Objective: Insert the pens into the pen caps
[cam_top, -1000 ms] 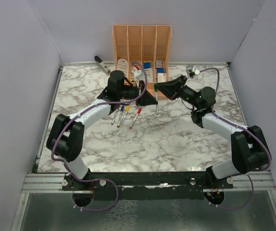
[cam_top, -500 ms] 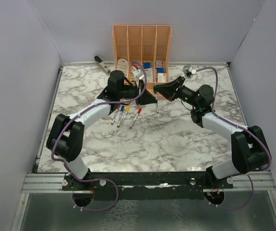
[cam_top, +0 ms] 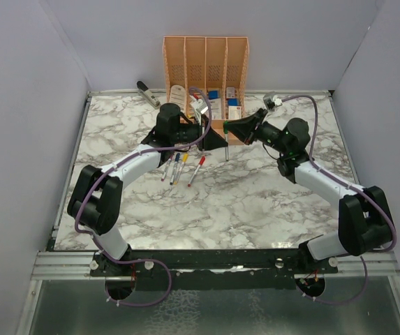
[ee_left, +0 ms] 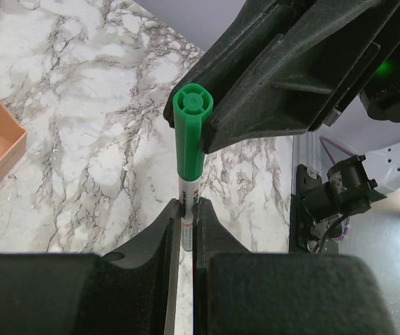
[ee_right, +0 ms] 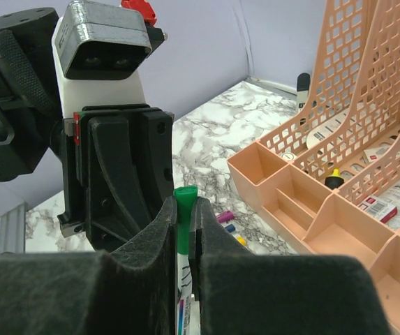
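Observation:
One silver-grey pen [ee_left: 189, 187] hangs upright above the table with a green pen cap [ee_left: 191, 132] on its top end. My left gripper [ee_left: 186, 206] is shut on the barrel just below the cap. My right gripper [ee_right: 184, 204] is shut on the green cap [ee_right: 185, 194]; its black fingers [ee_left: 283, 91] press on the cap from the right. From above, the two grippers [cam_top: 219, 142] [cam_top: 229, 128] meet in front of the organiser with the pen [cam_top: 227, 148] between them. Several other pens [cam_top: 179, 167] lie side by side on the marble, showing purple, blue, yellow and red ends.
A peach desk organiser [cam_top: 206, 63] stands at the back centre, its low trays [ee_right: 311, 209] right beside the grippers. A grey stapler [cam_top: 146, 93] lies at the back left. White walls close the table on three sides.
The right gripper has sunk a little. The pen and green cap stay held between them.

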Controlling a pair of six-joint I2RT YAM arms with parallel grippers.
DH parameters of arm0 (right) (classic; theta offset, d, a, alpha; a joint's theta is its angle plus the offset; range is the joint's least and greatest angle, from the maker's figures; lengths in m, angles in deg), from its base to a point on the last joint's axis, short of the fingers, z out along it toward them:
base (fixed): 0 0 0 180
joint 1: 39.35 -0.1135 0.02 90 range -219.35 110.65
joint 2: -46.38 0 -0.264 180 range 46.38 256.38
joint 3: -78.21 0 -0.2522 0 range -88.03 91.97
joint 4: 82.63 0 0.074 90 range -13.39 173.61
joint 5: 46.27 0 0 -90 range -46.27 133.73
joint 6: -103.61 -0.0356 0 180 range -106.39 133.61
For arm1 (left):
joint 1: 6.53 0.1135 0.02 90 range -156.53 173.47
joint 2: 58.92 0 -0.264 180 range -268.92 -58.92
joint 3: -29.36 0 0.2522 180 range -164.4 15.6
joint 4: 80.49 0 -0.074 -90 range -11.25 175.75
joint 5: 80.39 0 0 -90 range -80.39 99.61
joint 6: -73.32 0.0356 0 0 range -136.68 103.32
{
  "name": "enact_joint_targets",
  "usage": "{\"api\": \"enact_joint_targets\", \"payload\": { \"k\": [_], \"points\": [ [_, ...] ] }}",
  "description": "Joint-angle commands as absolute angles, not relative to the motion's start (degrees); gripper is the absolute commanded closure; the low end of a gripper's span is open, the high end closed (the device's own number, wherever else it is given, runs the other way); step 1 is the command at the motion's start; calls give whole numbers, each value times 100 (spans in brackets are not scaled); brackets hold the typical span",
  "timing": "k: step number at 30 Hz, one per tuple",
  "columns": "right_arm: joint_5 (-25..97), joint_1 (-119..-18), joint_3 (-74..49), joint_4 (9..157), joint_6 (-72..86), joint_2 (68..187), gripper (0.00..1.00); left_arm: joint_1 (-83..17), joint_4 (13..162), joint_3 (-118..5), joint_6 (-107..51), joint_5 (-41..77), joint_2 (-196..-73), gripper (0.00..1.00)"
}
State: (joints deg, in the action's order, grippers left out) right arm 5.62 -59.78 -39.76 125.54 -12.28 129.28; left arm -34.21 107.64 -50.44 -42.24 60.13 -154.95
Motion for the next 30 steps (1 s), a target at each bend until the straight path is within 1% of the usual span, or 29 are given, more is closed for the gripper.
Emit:
{"api": "enact_joint_targets", "payload": {
  "k": [1,8,13,19,20,22,24,27,30],
  "points": [
    [474,-6118,-4154,11303,-763,12933,99,-3148,12178,-5148,-4665,5499,-15153,100],
    [677,-6321,-4272,10923,-467,13018,99,-3076,12652,-5126,-5040,5422,-15165,100],
    [830,-6378,-4326,10891,-423,13032,99,-3052,12679,-5163,-5089,5468,-15180,100],
    [1292,-6379,-4170,11032,-553,12942,99,-3052,12524,-4831,-5208,5658,-15194,100],
    [1365,-6379,-4113,11104,-599,12925,95,-3051,12432,-4743,-5193,5688,-15180,100],
    [1546,-6379,-4018,11312,-691,12854,82,-3052,12044,-4574,-5065,5759,-15170,100],
    [1791,-6379,-3945,11613,-762,12764,74,-3052,11526,-4435,-4848,5844,-15182,100],
    [2118,-6379,-3760,11966,-819,12627,63,-3052,10524,-4343,-4403,5815,-15212,100],
    [2346,-6379,-3565,12173,-715,12448,49,-3057,9204,-4598,-3733,5554,-15301,100]
  ]
}}
